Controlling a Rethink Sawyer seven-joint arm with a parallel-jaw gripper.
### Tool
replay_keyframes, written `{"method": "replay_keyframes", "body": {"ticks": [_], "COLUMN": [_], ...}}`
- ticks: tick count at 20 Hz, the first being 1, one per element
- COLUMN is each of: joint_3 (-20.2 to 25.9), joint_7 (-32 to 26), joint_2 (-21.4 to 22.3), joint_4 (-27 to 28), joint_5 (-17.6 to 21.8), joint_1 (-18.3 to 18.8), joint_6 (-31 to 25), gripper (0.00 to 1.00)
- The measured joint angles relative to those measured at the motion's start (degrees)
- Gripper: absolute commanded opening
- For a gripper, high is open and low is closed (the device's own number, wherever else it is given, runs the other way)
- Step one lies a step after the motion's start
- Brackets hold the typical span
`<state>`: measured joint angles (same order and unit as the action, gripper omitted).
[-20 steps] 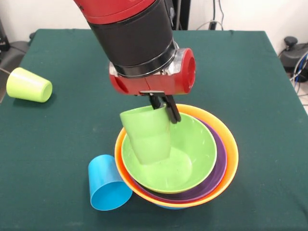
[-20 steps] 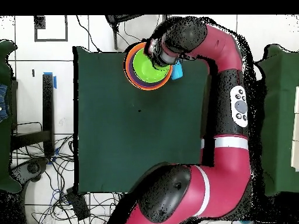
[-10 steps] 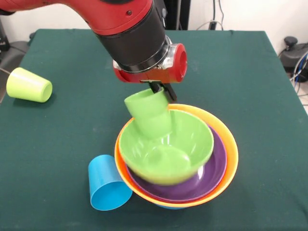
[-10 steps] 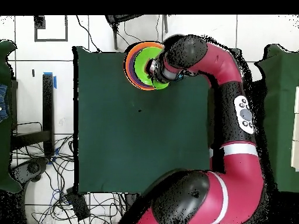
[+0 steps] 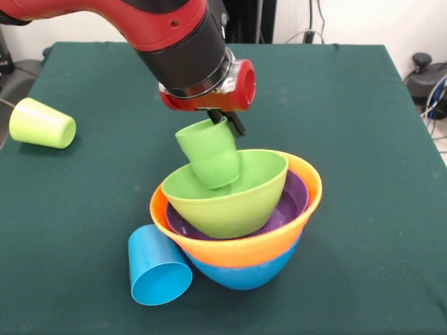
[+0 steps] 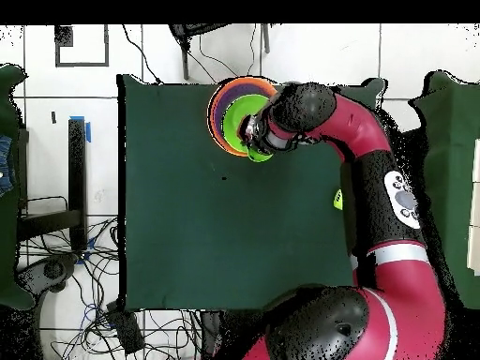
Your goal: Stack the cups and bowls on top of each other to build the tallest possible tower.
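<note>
My gripper (image 5: 225,125) is shut on the far rim of the ridged green cup (image 5: 209,157). The cup leans into the green bowl (image 5: 234,199), its base against the bowl's inside. The tower (image 5: 241,244) is a nest of that bowl, a purple bowl (image 5: 292,201), an orange bowl (image 5: 237,250) and a blue bowl (image 5: 244,277) at the bottom. It is tipped so its outer walls face the front view. In the overhead view the tower (image 6: 225,105) sits at the table's top edge with the arm over its right side; the gripper is hidden there.
A sky blue cup (image 5: 157,266) lies on its side against the tower's left. A yellow-green cup (image 5: 42,123) lies on its side at the left edge of the table (image 5: 363,139); the overhead view shows a sliver of that cup (image 6: 337,199) beside the arm.
The gripper has drawn back and down with the green cup. The green bowl and the nest under it have tipped, so the blue bowl now shows.
</note>
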<state>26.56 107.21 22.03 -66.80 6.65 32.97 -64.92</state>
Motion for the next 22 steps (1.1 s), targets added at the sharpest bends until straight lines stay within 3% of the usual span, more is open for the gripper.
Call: {"method": "replay_keyframes", "body": {"ticks": [6, 22], "joint_3": [0.62, 4.98], "joint_7": [0.00, 0.00], "joint_2": [-0.28, -0.33], "joint_4": [-0.95, -1.70], "joint_5": [1.87, 4.88], "joint_1": [0.62, 0.64], "joint_6": [2.49, 2.81], "gripper": [0.00, 0.00]}}
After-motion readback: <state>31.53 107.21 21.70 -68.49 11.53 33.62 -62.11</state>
